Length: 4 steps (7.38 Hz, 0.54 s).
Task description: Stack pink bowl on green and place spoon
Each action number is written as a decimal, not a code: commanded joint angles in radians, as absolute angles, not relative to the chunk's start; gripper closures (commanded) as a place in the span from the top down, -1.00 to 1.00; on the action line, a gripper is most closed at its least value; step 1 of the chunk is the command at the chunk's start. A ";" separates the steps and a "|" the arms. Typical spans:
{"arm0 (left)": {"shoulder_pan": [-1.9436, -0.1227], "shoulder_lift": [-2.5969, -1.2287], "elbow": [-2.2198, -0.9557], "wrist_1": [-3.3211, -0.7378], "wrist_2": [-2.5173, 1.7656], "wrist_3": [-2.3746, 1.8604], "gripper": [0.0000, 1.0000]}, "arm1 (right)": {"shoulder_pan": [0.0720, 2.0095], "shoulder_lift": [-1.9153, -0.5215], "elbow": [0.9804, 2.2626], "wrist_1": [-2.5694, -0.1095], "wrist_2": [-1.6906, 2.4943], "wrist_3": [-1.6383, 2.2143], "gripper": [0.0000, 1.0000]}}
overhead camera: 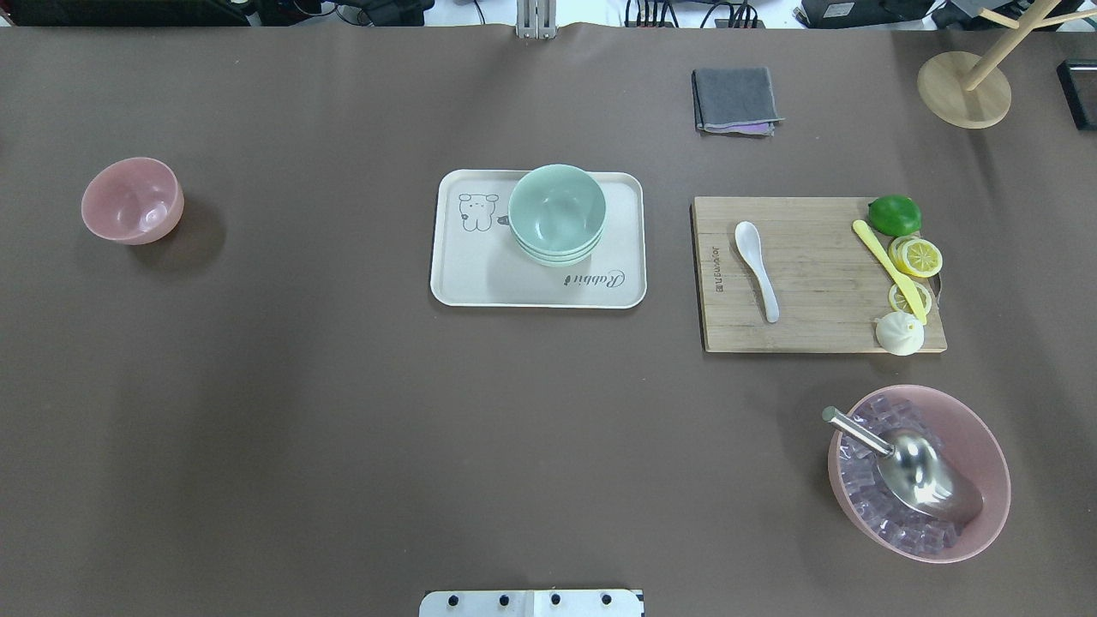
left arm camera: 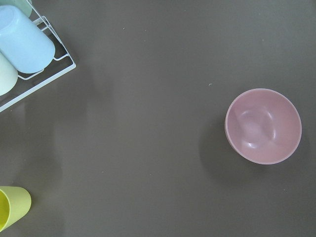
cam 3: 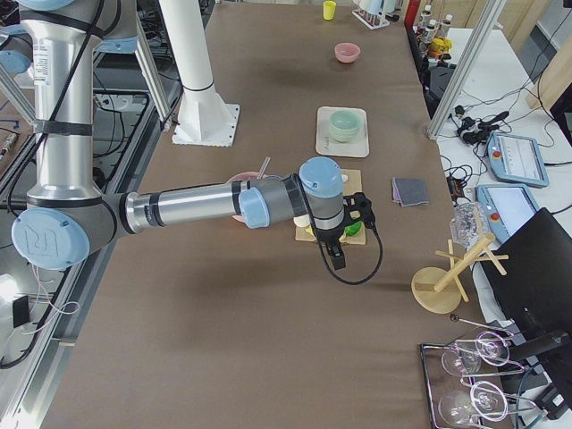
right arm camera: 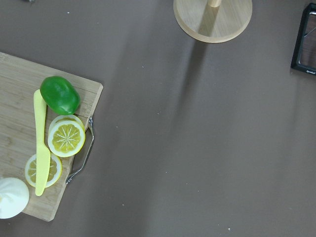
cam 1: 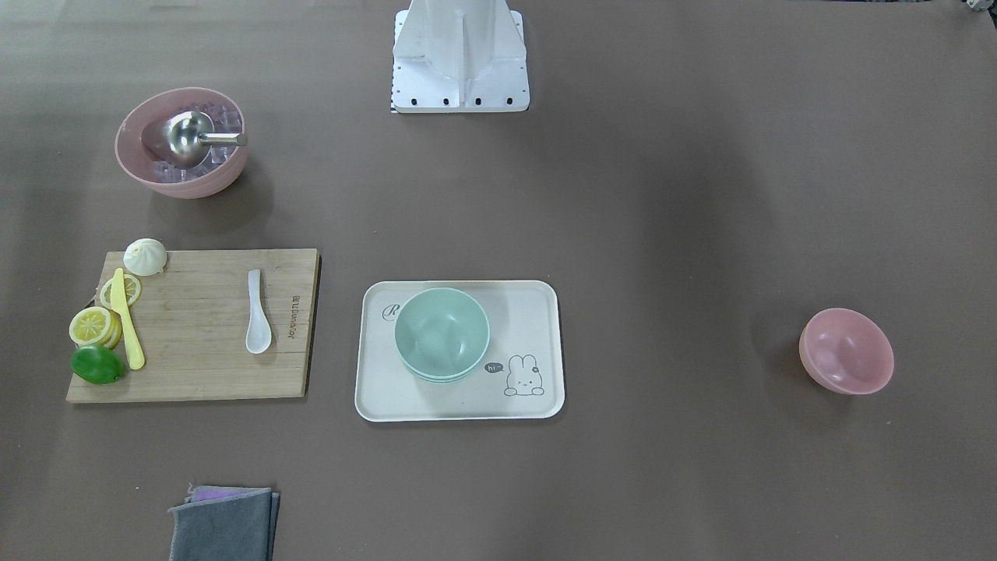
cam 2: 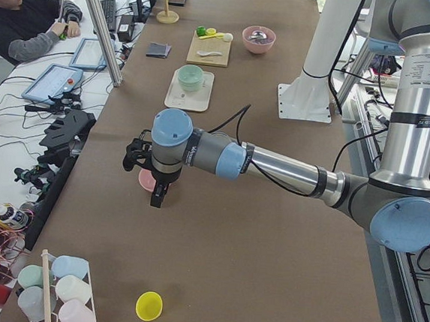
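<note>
Nearest the front-facing camera: grey cloth (cam 1: 224, 523), at the operators' edge of the tabletop (cam 1: 623, 234), toward the right end.

Nothing of the task done yet, judging by the layout.

Pink bowl (cam 1: 846, 351) upright and empty near the left end, somewhat closer to the operators' edge, well apart from everything else. Green bowls (cam 1: 442, 331) nested in a stack on tray (cam 1: 533, 315) mid-tabletop, with no pink one on top. Spoon (cam 1: 257, 323) flat on board (cam 1: 195, 343) toward the right end, apart from the fruit and knife along the board's outer side. Ice bowl (cam 1: 181, 142) with metal scoop near the right corner at the robot's edge: also pink, but full, so probably not the one meant.

Left end effector (cam 2: 155, 193) pointing down over bare table to the left of the pink bowl, not touching it. Shown only in the side view, but wide open. Wrist view puts the bowl right of centre, so probably not yet lined up.

Right end effector (cam 3: 336, 256) hanging over bare table beyond the board's outer edge, short of the spoon. Again wide open.

Left to do, by this reading: grasp pink bowl, carry to mid-tabletop, nest on green bowls; then lift spoon and place it, presumably in the top bowl, destination unstated.
</note>
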State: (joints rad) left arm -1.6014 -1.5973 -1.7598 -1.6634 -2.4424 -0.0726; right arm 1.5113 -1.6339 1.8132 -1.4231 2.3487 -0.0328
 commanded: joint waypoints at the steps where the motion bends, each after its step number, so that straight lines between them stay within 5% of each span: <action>1: -1.585 -1.608 -1.747 -1.767 -2.464 -0.087 0.98 | 1.497 -1.612 1.813 -1.405 2.350 -0.035 1.00; 4: -1.460 -1.742 -1.604 -1.782 -2.451 -0.084 0.98 | 1.444 -1.546 1.772 -1.379 2.342 -0.028 1.00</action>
